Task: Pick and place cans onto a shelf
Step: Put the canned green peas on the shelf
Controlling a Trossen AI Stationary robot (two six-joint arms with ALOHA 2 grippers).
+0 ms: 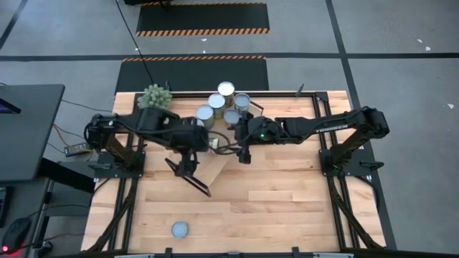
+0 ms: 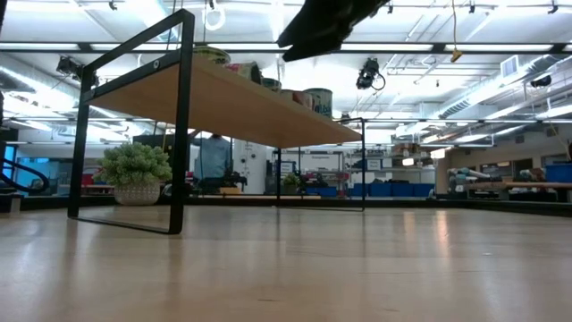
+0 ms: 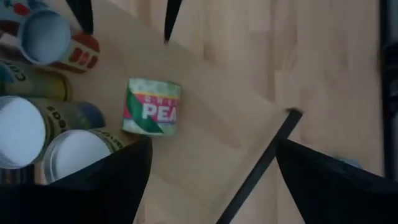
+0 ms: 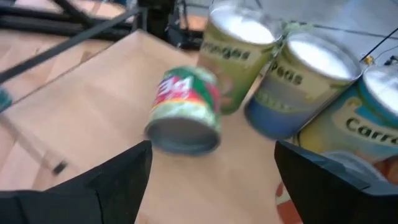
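The shelf [image 1: 217,170] stands slantwise on the table under both arms, on its black frame ends [image 2: 179,134]. Several cans [image 1: 226,89] stand upright on its far part. A green-labelled can [image 3: 152,107] lies on its side on the board beside them and also shows in the right wrist view [image 4: 185,112]. My left gripper [image 3: 211,180] hovers open above the shelf, pointing steeply down. My right gripper [image 4: 211,180] is open too. It comes from the table's right and slants down toward the lying can. Neither touches anything.
A single can [image 1: 179,229] stands on the tabletop near the front edge. A spiky green plant [image 1: 154,95] sits at the far left by the shelf. The near half of the table [image 1: 287,208] is bare wood.
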